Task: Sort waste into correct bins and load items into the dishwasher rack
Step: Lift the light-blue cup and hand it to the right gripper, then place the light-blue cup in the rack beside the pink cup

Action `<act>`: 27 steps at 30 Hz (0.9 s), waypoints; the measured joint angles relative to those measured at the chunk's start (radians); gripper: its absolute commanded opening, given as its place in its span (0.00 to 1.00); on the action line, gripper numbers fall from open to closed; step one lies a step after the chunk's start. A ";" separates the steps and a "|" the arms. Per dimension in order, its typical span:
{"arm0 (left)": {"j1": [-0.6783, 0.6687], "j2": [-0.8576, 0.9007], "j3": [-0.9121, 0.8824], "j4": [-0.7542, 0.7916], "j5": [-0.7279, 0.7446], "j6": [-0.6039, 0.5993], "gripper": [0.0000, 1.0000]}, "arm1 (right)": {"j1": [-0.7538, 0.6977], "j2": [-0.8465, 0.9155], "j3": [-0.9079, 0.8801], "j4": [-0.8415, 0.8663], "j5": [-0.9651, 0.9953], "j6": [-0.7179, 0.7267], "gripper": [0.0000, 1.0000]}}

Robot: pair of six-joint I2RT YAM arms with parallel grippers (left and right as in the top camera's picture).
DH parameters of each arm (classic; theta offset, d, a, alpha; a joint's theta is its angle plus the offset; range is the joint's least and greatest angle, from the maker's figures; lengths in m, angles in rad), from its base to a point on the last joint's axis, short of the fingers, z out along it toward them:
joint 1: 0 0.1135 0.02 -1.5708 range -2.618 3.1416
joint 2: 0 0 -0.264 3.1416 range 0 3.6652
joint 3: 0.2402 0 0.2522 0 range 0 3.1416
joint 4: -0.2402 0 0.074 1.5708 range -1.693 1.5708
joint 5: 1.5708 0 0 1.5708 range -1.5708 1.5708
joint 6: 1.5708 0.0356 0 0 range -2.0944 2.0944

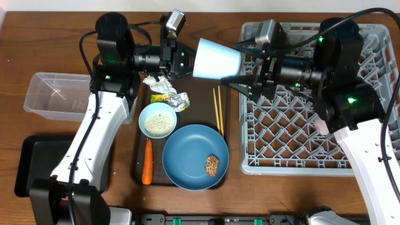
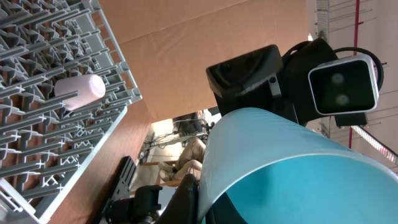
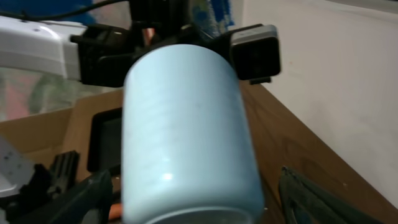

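Hold the left gripper [image 1: 189,62] pinched on the rim of the blue cup [image 1: 217,58], sideways in the air at the left edge of the rack [image 1: 375,144]. Bring the right gripper [image 1: 234,64], spread wide around the base and empty, squarely onto the cup's middle. Close firmly before loosening the left.

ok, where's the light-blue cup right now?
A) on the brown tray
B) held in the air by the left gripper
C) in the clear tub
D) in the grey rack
B: the left gripper clamps the light-blue cup on its side in mid-air, with the right gripper open around its narrow end.
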 measured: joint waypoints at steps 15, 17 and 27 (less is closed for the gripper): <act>0.000 0.000 0.000 0.096 0.027 -0.050 0.13 | 0.021 0.009 0.000 -0.010 -0.029 -0.007 0.55; 0.000 0.000 0.000 0.105 0.024 -0.058 0.33 | 0.021 0.007 0.000 -0.014 -0.029 0.000 0.54; 0.006 0.000 0.000 0.175 0.018 -0.070 0.61 | -0.044 -0.071 0.000 -0.058 0.029 0.089 0.54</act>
